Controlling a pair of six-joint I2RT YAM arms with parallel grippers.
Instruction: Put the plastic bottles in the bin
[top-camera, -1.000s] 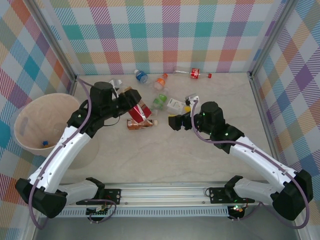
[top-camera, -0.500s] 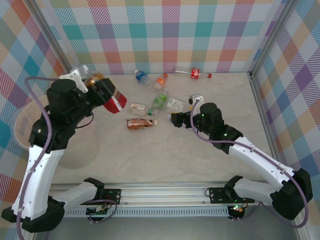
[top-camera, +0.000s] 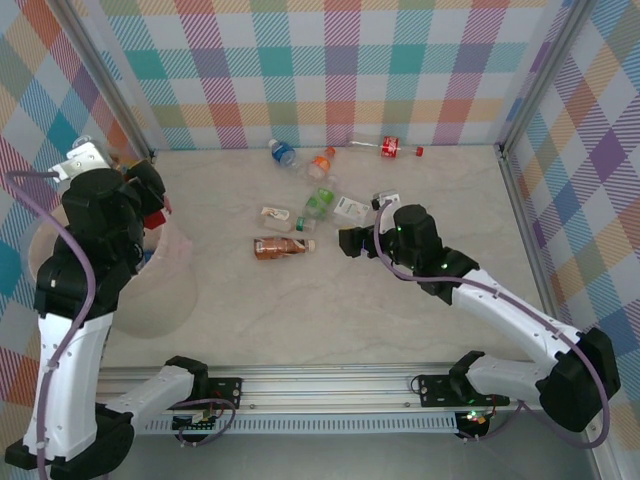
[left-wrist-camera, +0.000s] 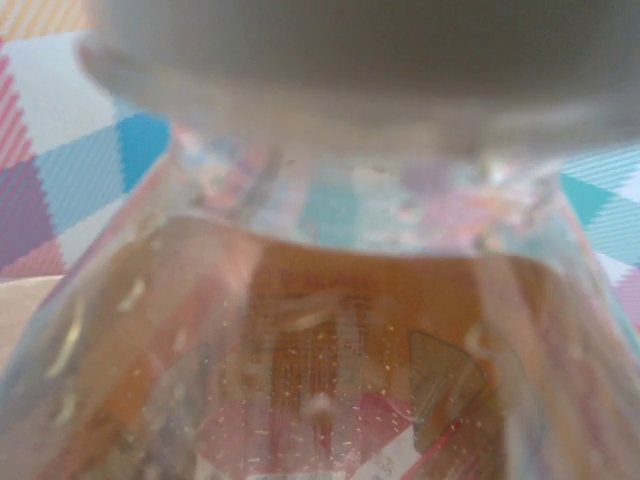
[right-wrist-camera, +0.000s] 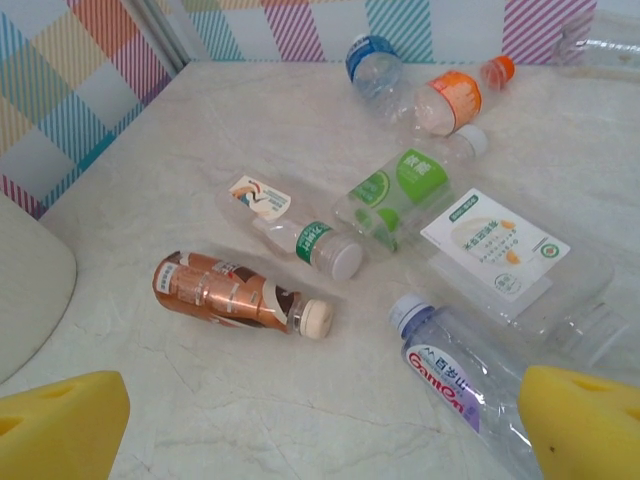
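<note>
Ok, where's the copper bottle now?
The copper bottle lies on its side mid-table in the top view, nearer than the white-capped bottle, left of the right gripper.

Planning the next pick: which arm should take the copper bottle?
Right. Its open gripper hovers beside the copper bottle, while the left gripper holds a red-labelled bottle at the bin.

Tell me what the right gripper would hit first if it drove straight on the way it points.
Probably the copper bottle, lying on its side, cap toward the open right gripper. Depth is unclear: the clear bottle with the purple label, nearer on one side, might be brushed first.
</note>
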